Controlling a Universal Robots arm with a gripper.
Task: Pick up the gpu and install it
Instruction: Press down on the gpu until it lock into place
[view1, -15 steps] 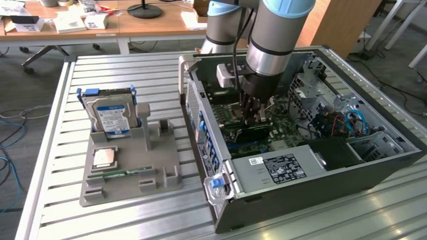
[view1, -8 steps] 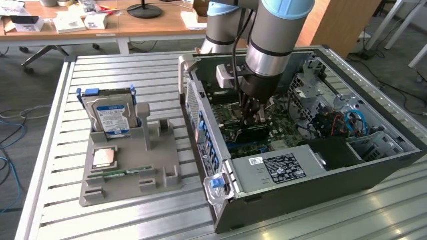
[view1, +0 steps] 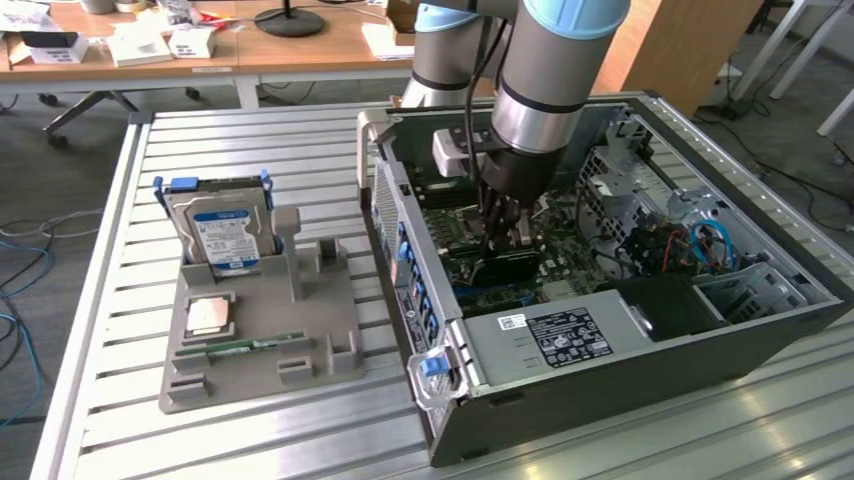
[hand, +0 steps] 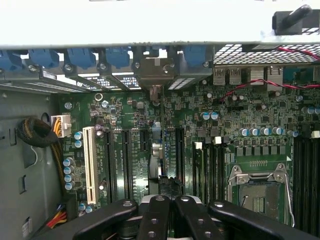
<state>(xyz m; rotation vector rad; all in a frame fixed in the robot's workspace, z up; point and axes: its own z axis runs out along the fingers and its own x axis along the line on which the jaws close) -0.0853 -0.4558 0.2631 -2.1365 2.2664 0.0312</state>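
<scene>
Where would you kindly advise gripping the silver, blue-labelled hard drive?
Probably its free top edge, from above, pinching front and back faces: the silver hard drive stands upright, bottom end slotted in the grey plastic holder.

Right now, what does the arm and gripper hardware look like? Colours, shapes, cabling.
The arm is a fat silver-grey tube with a pale blue joint cap and a black ring band near the wrist. A light grey box is mounted at the wrist, with a thin dark cable running up alongside. The gripper is black, with slim multi-link fingers joined by round silver pins.
</scene>
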